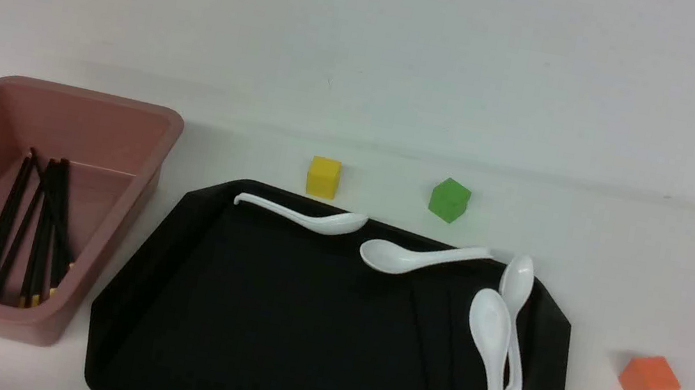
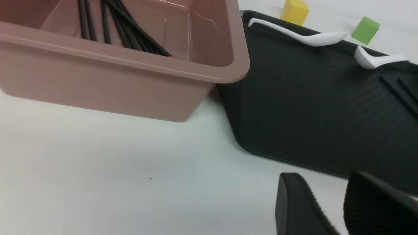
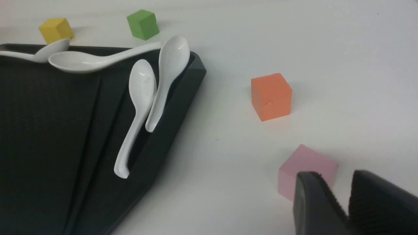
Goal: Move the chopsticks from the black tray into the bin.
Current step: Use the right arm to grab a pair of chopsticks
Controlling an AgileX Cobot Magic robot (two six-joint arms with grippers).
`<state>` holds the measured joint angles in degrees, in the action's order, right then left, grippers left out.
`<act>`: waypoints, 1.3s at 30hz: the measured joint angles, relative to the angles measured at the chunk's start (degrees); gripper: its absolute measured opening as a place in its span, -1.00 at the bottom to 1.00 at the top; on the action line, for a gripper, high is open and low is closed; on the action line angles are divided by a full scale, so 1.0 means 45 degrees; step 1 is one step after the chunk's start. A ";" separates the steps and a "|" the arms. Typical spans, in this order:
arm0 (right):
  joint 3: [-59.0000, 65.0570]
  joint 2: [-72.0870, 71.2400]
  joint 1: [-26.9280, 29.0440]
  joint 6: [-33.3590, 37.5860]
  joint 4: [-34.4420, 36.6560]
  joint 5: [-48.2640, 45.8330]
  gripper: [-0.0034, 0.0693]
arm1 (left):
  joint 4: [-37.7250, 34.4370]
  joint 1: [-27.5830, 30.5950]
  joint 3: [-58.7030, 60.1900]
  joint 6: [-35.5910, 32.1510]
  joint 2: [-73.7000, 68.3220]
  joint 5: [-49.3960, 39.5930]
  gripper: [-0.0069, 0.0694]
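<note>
The pink bin stands at the left and holds several black chopsticks with yellow-gold ends; they also show in the left wrist view. The black tray lies in the middle. Two or three dark chopsticks lie on its right part, hard to tell from the tray, and show in the left wrist view. Neither gripper shows in the front view. My left gripper hangs over the table by the tray's near corner, jaws a little apart, empty. My right gripper is over the table by a pink cube, jaws a little apart, empty.
Several white spoons lie on the tray: two along the far rim and two at the right. A yellow cube and a green cube stand behind the tray. An orange cube stands to its right.
</note>
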<state>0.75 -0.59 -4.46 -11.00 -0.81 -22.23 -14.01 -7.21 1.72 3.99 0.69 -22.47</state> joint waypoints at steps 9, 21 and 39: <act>0.0000 0.0000 0.0000 0.0000 -0.0011 0.0000 -0.34 | 0.0000 0.0000 0.0000 0.0000 0.0000 0.0000 -0.19; 0.0000 0.0000 0.0000 0.0000 -0.0011 0.0000 -0.30 | 0.0000 0.0000 0.0000 0.0000 0.0000 0.0000 -0.19; 0.0000 0.0000 0.0000 0.0000 -0.0011 0.0000 -0.25 | 0.0000 0.0000 0.0000 0.0000 0.0000 0.0000 -0.19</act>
<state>0.75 -0.59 -4.46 -11.00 -0.86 -22.23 -14.01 -7.21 1.72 3.99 0.69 -22.47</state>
